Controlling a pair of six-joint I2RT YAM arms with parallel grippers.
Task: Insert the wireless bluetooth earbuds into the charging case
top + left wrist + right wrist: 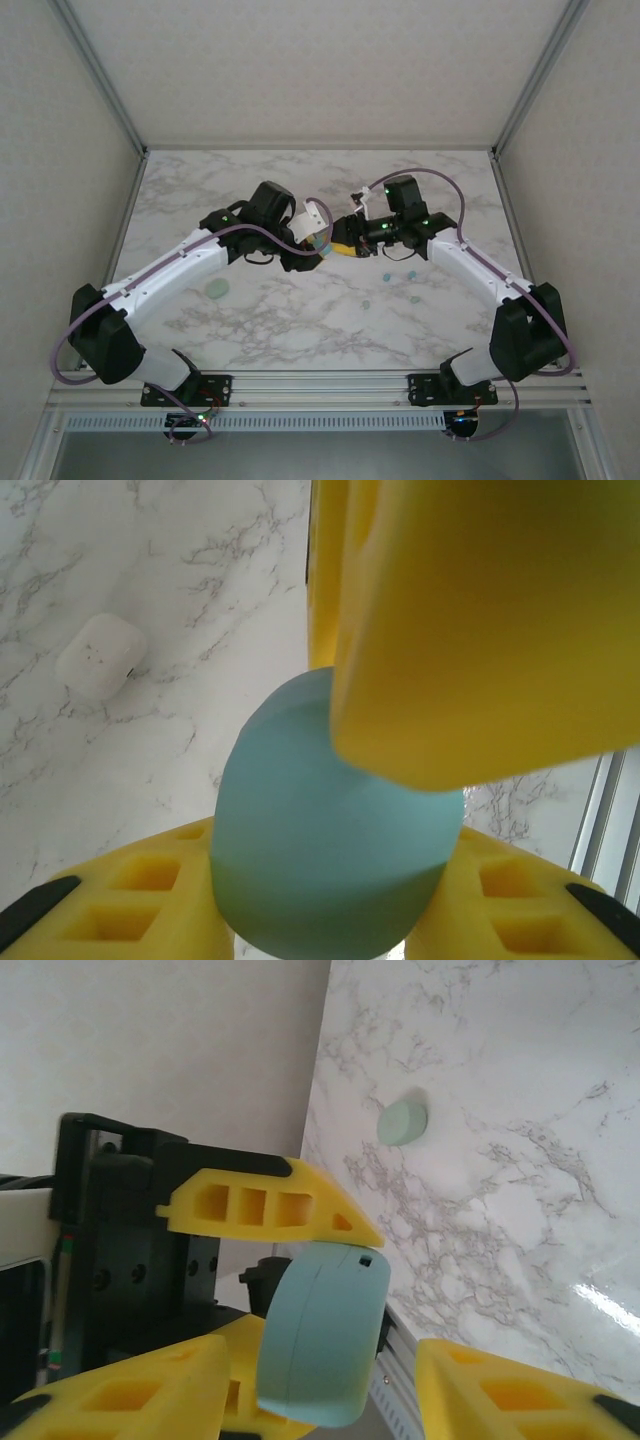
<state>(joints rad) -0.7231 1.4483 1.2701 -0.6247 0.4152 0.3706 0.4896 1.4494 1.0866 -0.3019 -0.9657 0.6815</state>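
– Arms meet over the middle of the marble table. Why crowd both onto one thing?
– Because the light blue charging case needs steadying while it is worked on, I judge. The left gripper has its jaws closed on that case, a yellow finger on each side, holding it up off the marble.
– And the right gripper?
– Its jaws stand parted to either side of the blue case, with a gap showing on one side, so it grips nothing. In the left wrist view one of its fingers sits against the upper part of the case. Whether it touches or is just beside, I cannot tell.
– The lid?
– Shut, as far as the seam shows. My guess is that the right gripper is there to pry it up, since nothing goes in before that.
– Other cases?
– A pale green case lies flat on the marble, well apart from the blue one, on the left arm's side. A white case lies on the marble nearer the blue one.
– The earbuds?
– The earbuds lie scattered on the marble near the blue case, on the right arm's side. None is in it yet.
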